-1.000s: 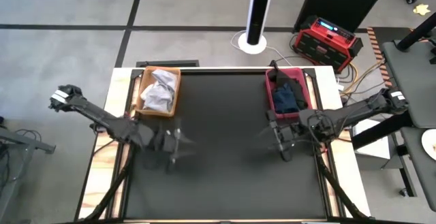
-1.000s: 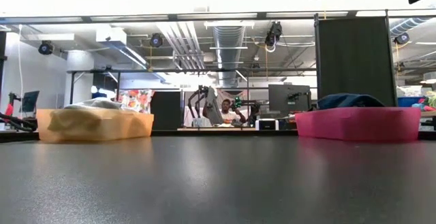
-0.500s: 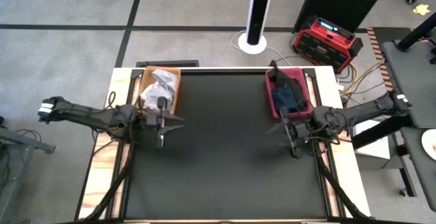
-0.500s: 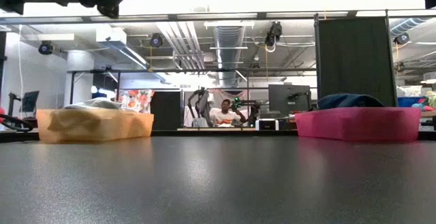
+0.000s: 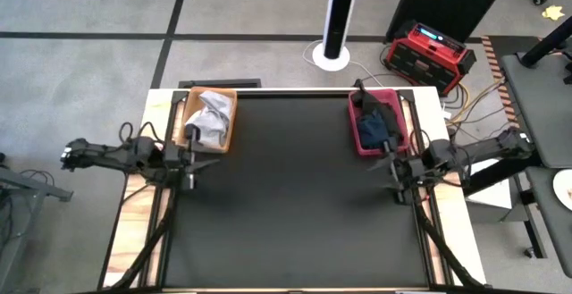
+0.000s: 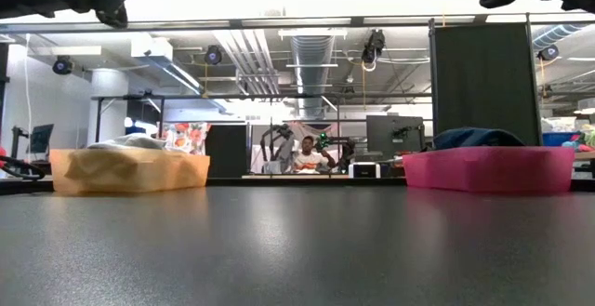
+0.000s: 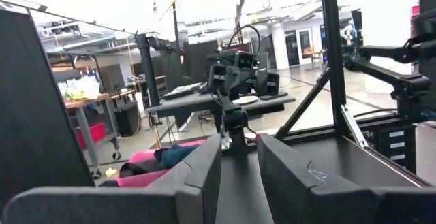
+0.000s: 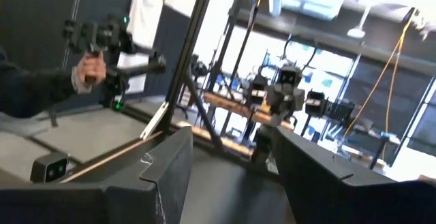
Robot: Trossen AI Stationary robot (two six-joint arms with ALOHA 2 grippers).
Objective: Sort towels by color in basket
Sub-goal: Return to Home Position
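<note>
An orange basket (image 5: 225,124) at the table's far left holds white and light grey towels (image 5: 207,120), which lie heaped inside it. A pink basket (image 5: 359,135) at the far right holds navy blue and black towels (image 5: 377,124). My left gripper (image 5: 195,160) hovers just in front of the orange basket, open and empty; its fingers stand a little apart in the left wrist view (image 7: 239,163). My right gripper (image 5: 391,171) hovers in front of the pink basket near the table's right edge, open and empty (image 8: 231,156). Both arms are high above the table in the low view.
The black tabletop (image 5: 295,205) stretches between and in front of the two baskets. Both baskets show in the low view, the orange one (image 6: 128,169) and the pink one (image 6: 488,168). A person sits far off in the room behind (image 6: 305,157).
Both grippers have drawn back from the table's middle. My left gripper has gone toward the left and far edges, up to the orange basket, and has turned. My right gripper has gone toward the right edge. The towels and baskets have stayed still.
</note>
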